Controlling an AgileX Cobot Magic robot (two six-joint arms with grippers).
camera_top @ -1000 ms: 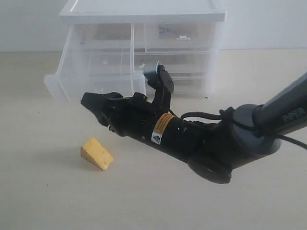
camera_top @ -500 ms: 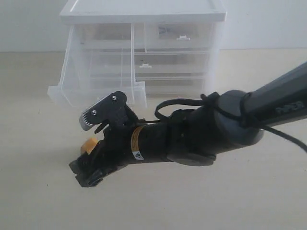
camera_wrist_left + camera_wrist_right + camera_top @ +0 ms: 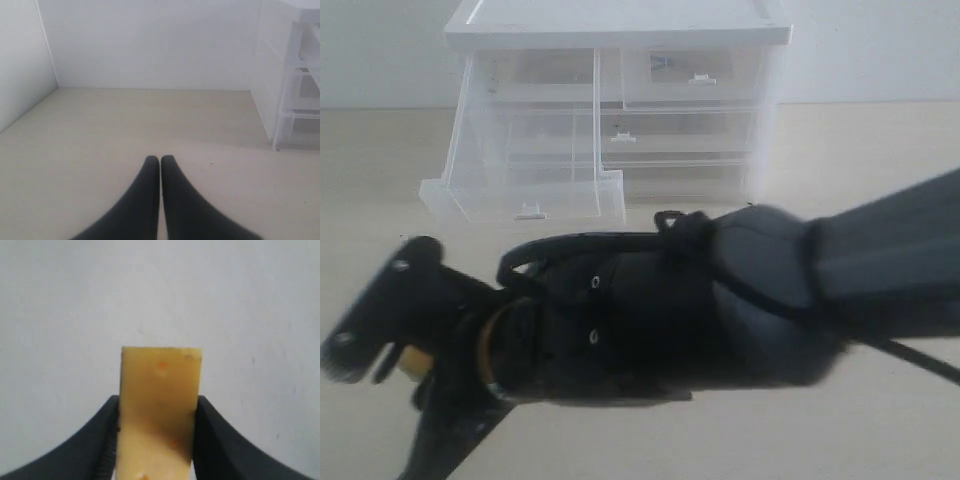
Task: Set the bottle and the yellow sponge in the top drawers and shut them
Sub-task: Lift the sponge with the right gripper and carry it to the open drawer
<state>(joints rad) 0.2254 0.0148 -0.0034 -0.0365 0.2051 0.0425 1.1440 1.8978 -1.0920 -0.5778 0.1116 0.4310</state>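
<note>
Yellow sponge [image 3: 161,390] clamped, mostly hidden

The blurred right arm [image 3: 740,300] fills the near ground; only a sliver of the yellow sponge shows at near left. The right gripper [image 3: 157,407], narrowly parted, presses its fingers [image 3: 107,417] on both sponge sides. The left gripper [image 3: 160,165] is clenched, empty. Far back, the left top drawer [image 3: 530,190] stands pulled out.

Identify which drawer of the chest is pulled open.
The top drawer on the exterior view's left: it juts far out of the white frame, while the other drawers sit pushed in.
</note>
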